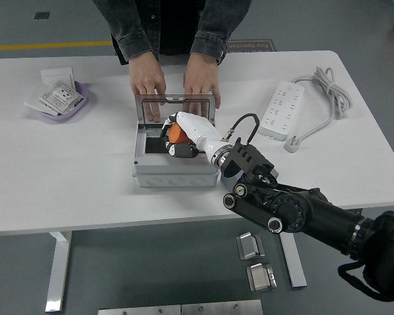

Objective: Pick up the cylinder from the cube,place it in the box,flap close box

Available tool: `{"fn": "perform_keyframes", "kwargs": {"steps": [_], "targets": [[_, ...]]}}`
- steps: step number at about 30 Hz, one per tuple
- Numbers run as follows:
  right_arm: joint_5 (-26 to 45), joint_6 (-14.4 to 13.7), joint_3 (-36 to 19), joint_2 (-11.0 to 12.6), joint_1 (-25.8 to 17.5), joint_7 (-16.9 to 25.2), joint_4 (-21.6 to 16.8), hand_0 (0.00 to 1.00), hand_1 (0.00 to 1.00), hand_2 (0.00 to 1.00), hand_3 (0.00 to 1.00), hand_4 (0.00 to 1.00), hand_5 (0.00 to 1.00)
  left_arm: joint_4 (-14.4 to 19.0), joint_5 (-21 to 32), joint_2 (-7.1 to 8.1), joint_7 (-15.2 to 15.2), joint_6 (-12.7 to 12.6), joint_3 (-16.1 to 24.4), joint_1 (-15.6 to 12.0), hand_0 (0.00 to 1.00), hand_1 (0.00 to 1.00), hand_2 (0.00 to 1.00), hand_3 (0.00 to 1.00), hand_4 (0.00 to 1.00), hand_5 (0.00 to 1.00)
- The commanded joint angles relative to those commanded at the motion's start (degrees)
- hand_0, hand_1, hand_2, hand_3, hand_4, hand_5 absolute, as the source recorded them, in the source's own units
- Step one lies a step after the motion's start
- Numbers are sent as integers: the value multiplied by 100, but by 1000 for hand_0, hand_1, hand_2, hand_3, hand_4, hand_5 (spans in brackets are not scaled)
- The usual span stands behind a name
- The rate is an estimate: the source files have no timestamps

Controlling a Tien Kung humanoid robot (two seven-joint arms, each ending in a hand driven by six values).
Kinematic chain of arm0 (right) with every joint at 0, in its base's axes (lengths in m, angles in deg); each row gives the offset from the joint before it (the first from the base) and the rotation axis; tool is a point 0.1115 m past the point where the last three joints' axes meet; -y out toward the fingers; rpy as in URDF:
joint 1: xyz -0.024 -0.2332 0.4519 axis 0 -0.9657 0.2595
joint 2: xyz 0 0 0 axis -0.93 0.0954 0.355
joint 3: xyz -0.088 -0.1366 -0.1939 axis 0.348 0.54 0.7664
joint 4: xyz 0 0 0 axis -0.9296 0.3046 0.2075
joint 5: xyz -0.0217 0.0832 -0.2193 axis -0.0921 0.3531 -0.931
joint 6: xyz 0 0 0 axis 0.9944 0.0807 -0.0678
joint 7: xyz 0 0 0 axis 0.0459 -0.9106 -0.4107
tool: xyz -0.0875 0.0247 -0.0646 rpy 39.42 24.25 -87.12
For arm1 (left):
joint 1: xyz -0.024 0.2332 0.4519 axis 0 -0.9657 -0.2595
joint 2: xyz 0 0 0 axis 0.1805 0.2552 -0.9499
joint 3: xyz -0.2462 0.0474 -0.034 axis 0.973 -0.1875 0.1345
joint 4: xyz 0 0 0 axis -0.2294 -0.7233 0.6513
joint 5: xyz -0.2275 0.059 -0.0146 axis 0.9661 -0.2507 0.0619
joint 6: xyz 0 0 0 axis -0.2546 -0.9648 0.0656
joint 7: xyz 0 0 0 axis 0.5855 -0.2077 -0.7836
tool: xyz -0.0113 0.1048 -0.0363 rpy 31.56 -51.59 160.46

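Observation:
A grey box (176, 174) sits mid-table with its clear lid (176, 106) standing open at the back. My right hand (182, 136), white with dark fingers, is inside the box opening and shut on an orange cylinder (175, 133). The cylinder is low in the box, over its dark interior. A person's two hands (174, 82) rest on the table behind the lid, the fingers showing through it. A grey-blue cube shows partly beside the box, under my right wrist. My left arm is out of view.
A white power strip (282, 109) with its coiled cord (328, 88) lies at the right back. A purple dish (60, 103) of small white parts sits at the left back. My right forearm (295, 210) crosses the table's near edge.

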Motion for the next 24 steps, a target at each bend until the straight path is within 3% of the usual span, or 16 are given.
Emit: {"fn": "perform_keyframes", "kwargs": {"steps": [11, 12, 17, 18, 23, 24], "targets": [[125, 348, -5, 0, 20, 239, 107, 2, 138, 361, 373, 195, 2, 0, 120, -16, -9, -6, -76, 10, 732, 738, 708, 805, 783, 470], [107, 370, -8, 0, 28, 243, 118, 67, 237, 492, 610, 470, 99, 0, 122, -17, -10, -6, -79, 10, 731, 738, 708, 806, 783, 471], [-19, 419, -19, 0, 74, 267, 190, 67, 237, 492, 610, 470, 99, 0, 160, -18, -13, -8, -107, 17, 731, 738, 708, 806, 783, 471], [-41, 425, -26, 0, 83, 272, 203, 178, 378, 561, 668, 754, 247, 0, 162, -18, -13, -7, -112, 19, 731, 738, 708, 806, 783, 472], [-113, 443, -65, 0, 126, 312, 258, 178, 378, 561, 668, 754, 247, 0, 190, -25, -20, -3, -136, 25, 731, 738, 708, 806, 783, 472], [-118, 446, -75, 0, 133, 319, 265, 226, 452, 587, 731, 886, 368, 0, 192, -27, -22, 0, -138, 25, 731, 738, 708, 806, 782, 469]]}}
